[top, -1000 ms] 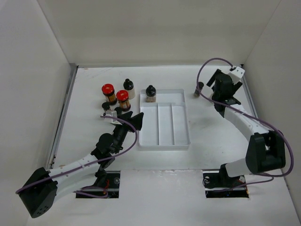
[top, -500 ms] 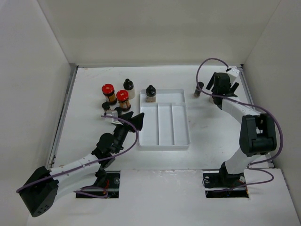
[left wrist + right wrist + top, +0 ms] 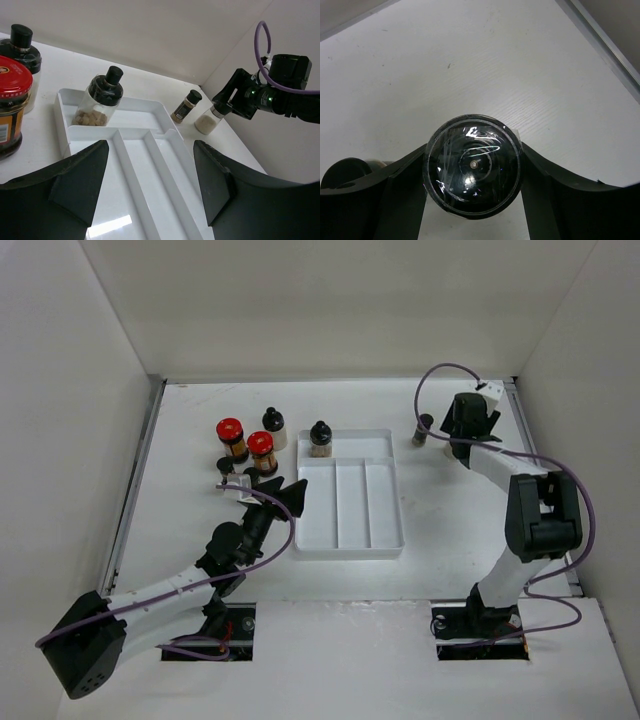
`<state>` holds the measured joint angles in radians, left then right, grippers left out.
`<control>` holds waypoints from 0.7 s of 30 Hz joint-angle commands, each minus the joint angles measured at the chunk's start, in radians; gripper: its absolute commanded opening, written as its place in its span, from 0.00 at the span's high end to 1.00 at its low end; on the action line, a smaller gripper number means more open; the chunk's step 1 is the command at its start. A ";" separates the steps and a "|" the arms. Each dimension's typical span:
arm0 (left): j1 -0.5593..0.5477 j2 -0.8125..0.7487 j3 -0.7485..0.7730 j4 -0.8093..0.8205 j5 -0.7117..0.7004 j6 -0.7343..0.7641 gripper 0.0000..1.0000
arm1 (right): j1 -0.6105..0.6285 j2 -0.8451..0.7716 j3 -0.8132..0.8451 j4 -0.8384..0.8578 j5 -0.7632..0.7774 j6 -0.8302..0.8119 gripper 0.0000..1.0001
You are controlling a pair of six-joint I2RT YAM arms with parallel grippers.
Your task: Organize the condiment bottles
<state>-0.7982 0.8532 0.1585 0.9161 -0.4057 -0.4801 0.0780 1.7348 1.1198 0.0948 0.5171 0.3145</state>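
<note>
My right gripper (image 3: 472, 170) stands over a black-capped condiment bottle (image 3: 472, 165) at the back right of the table, and both fingers (image 3: 400, 187) press the cap's sides. From the left wrist view this bottle (image 3: 206, 122) holds pale powder. A small brown jar (image 3: 423, 428) stands just left of it. At the back left are two red-capped jars (image 3: 230, 435) (image 3: 261, 448) and a black-capped bottle (image 3: 273, 427). Another black-capped bottle (image 3: 320, 438) stands in the white tray's (image 3: 395, 530) far compartment. My left gripper (image 3: 284, 492) hangs open over the tray's left side, holding nothing.
Two small black-capped jars (image 3: 225, 466) (image 3: 250, 475) stand close behind my left gripper. The right wall and the table's metal edge (image 3: 600, 40) run close by the right gripper. The tray's three long compartments (image 3: 135, 170) hold nothing.
The right gripper has shifted slightly left and down over the pale-powder bottle, and its jaws have come in against the cap. The left arm has not moved.
</note>
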 commanded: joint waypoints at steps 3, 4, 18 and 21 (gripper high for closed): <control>0.007 0.009 0.018 0.070 0.018 -0.014 0.33 | 0.012 -0.200 -0.061 0.144 0.075 -0.032 0.37; 0.007 0.009 0.018 0.072 0.019 -0.014 0.33 | 0.022 -0.234 -0.064 0.141 0.072 -0.032 0.37; 0.009 0.012 0.018 0.072 0.019 -0.014 0.32 | 0.439 -0.256 0.130 0.160 0.008 -0.094 0.38; 0.007 0.003 0.015 0.072 0.019 -0.008 0.32 | 0.490 -0.148 0.188 0.198 -0.018 -0.081 0.38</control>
<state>-0.7921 0.8616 0.1585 0.9314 -0.3988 -0.4808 0.5388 1.5105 1.2369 0.1818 0.5316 0.2329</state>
